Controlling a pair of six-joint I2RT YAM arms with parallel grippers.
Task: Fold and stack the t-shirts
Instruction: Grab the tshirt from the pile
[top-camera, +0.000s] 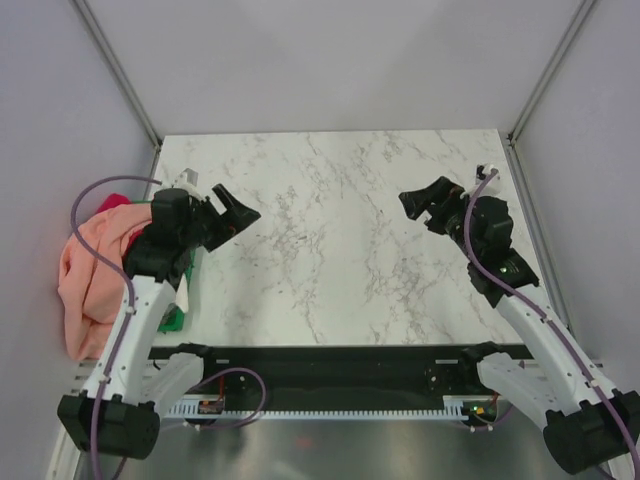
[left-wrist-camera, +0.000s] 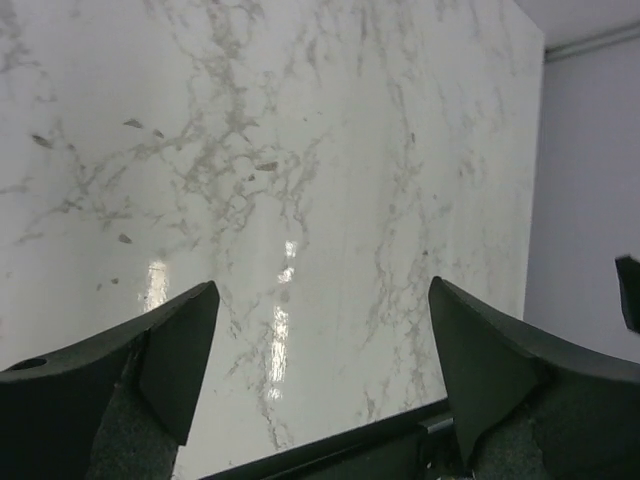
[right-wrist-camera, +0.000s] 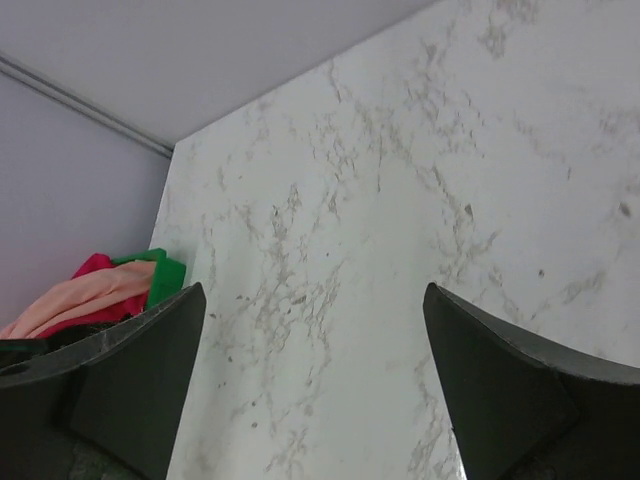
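Observation:
A salmon-pink t-shirt (top-camera: 88, 275) lies bunched over the green crate (top-camera: 172, 318) at the table's left edge, with a magenta-pink t-shirt (top-camera: 112, 204) peeking out behind it. Both shirts also show far left in the right wrist view, salmon (right-wrist-camera: 80, 296) and magenta (right-wrist-camera: 93, 265). My left gripper (top-camera: 232, 213) is open and empty, held above the table just right of the crate. My right gripper (top-camera: 425, 203) is open and empty over the table's right side. Neither touches cloth.
The white marble table (top-camera: 330, 250) spans the middle between the arms. Grey walls enclose the left, right and back. A black rail (top-camera: 330, 355) runs along the near edge, also seen in the left wrist view (left-wrist-camera: 340, 450).

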